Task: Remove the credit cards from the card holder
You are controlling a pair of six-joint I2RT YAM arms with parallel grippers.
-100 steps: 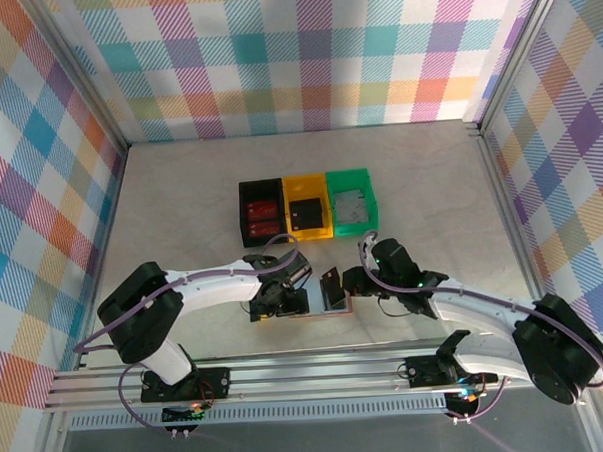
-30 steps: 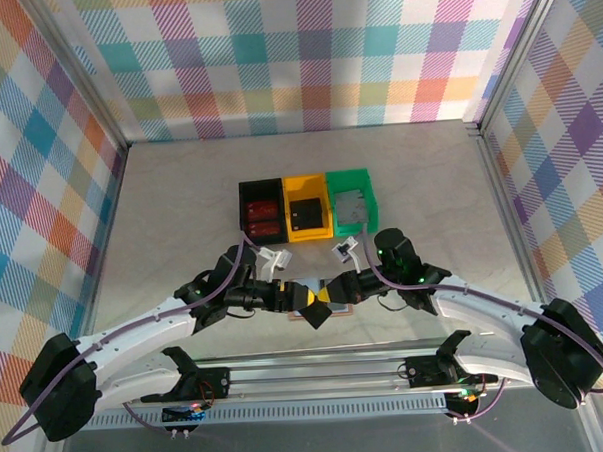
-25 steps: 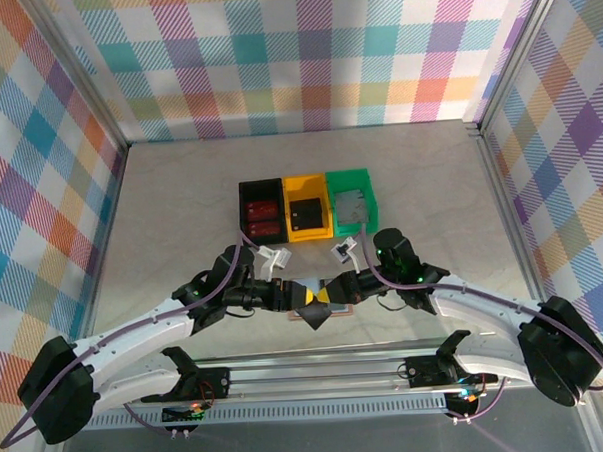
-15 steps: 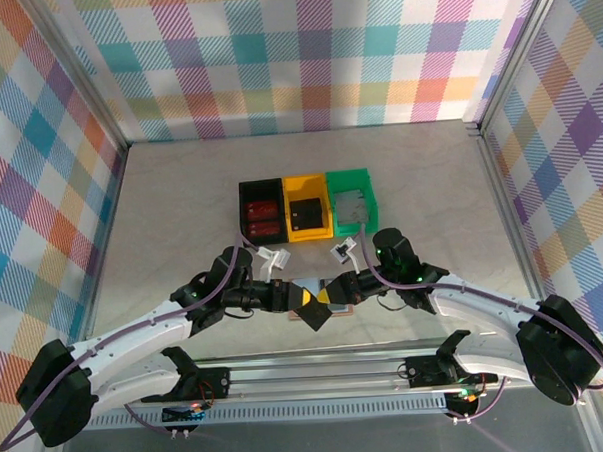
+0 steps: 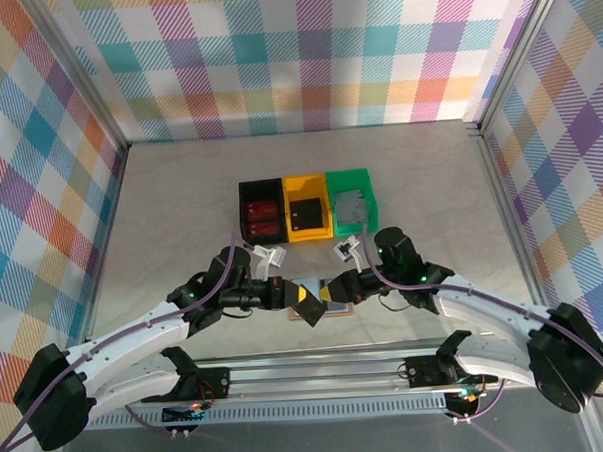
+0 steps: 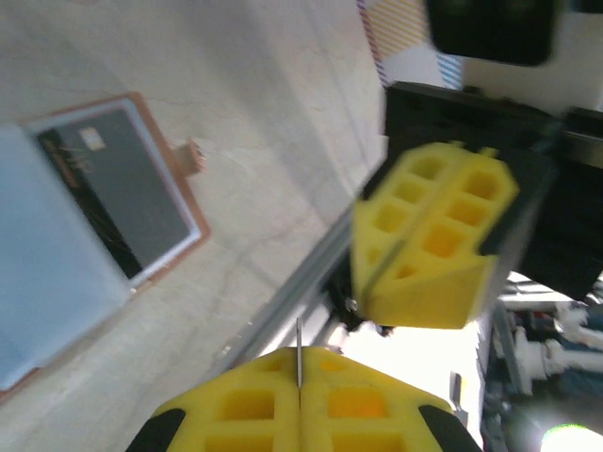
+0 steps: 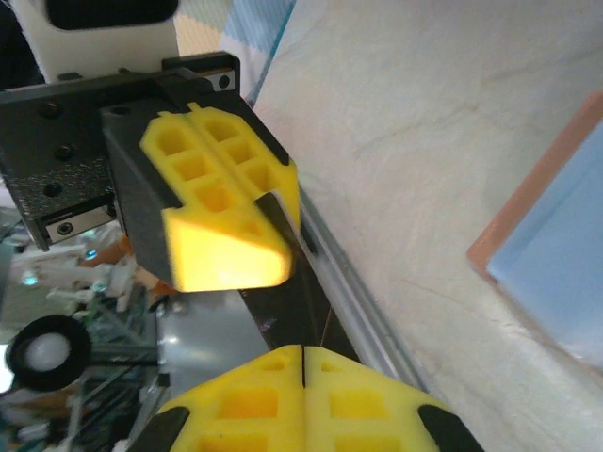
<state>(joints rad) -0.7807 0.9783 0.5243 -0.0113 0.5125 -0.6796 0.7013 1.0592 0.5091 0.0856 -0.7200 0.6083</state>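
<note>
A black card (image 5: pixel 307 306) sits between left gripper (image 5: pixel 287 294) and right gripper (image 5: pixel 334 288)

Our card holder (image 6: pixel 57 264) is tan and pale blue, the credit card (image 5: pixel 307 304) black; beyond, black bin (image 5: pixel 261 184), yellow bin (image 5: pixel 305 179), green bin (image 5: pixel 349 174).

Tan leather card holder (image 6: pixel 57 282), smooth plastic credit card (image 5: pixel 305 305), matt marbled table (image 6: pixel 245 113)

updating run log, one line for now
left gripper: shut on credit card | right gripper: shut on same card | card holder: open on table
</note>
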